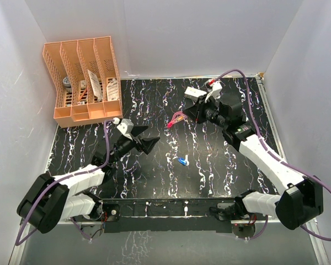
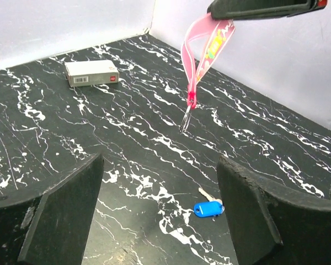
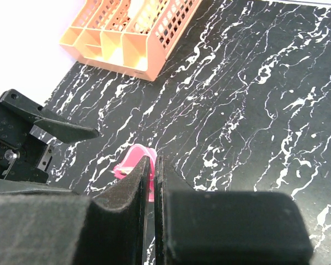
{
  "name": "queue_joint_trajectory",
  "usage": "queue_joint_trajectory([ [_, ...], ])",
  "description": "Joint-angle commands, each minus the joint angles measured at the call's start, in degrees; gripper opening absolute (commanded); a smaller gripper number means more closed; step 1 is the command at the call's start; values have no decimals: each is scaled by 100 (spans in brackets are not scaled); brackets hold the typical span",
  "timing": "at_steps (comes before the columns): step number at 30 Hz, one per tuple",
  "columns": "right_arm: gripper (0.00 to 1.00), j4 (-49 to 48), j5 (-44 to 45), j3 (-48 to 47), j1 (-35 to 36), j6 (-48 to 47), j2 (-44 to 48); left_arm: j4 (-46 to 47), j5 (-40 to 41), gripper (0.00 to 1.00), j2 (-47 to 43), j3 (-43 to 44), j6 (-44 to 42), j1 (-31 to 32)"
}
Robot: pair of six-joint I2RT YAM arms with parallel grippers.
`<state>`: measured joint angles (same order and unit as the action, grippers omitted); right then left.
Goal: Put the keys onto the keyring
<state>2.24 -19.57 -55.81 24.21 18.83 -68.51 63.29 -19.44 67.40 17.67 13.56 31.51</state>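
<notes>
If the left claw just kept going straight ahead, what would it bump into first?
Likely the pink strap hanging from the right gripper; the blue key lies lower. Depth is unclear.

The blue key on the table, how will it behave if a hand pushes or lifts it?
The blue key lies flat on the table, so it would probably slide, not roll. It looks tiny, so likely light and awkward to pinch.

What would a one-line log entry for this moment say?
left gripper: open, empty | right gripper: shut on pink keyring, which hangs from it | blue key: lying on table, apart from both grippers
</notes>
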Motion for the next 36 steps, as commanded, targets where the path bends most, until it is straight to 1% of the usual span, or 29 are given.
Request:
queue_joint_trajectory([
  [1,0,-602,-528,17,-141,279,-28,840,-28,82,-62,-115,22,-62],
  [7,0,-675,-729,18,-192,346,-53,1587,-289,84,265,-140,-117,-69],
  [13,0,-783,-916,18,-221,440,-99,2122,-729,84,771,24,21,-69],
  [20,0,-822,-1067,-25,-232,473,-166,2943,-915,84,1301,29,76,-82],
  [27,0,-898,-1218,-27,-241,490,-181,3463,-1110,84,1717,148,87,-100],
  [30,0,-933,-1265,-27,-244,499,-164,3891,-1268,82,1912,130,44,-123],
  [36,0,-958,-1342,-2,-241,499,-158,3902,-1344,81,1991,307,71,-136],
])
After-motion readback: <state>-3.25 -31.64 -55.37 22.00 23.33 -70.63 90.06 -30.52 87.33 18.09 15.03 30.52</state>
